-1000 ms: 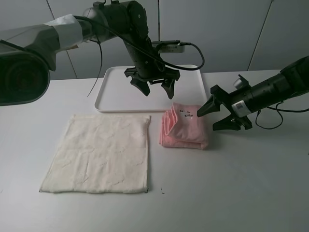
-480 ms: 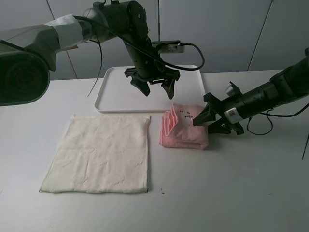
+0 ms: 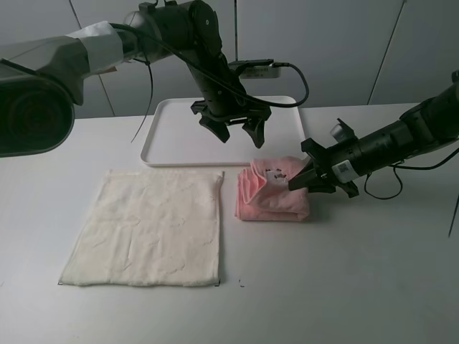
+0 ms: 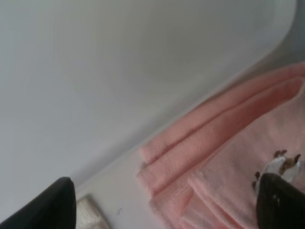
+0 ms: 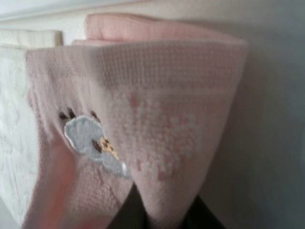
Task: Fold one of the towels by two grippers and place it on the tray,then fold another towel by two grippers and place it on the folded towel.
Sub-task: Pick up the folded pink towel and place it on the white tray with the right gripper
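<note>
Pink towel, edge pinched — right fingers

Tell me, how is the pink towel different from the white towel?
The pink towel is folded into a small bundle; the white towel lies spread out flat. The right gripper pinches the pink towel; nothing touches the white towel. Both are fuzzy and lie on the table.

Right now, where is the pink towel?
In the high view the pink towel lies folded right of middle, in front of the tray and beside the cream towel, its right edge pinched by the right gripper.
</note>
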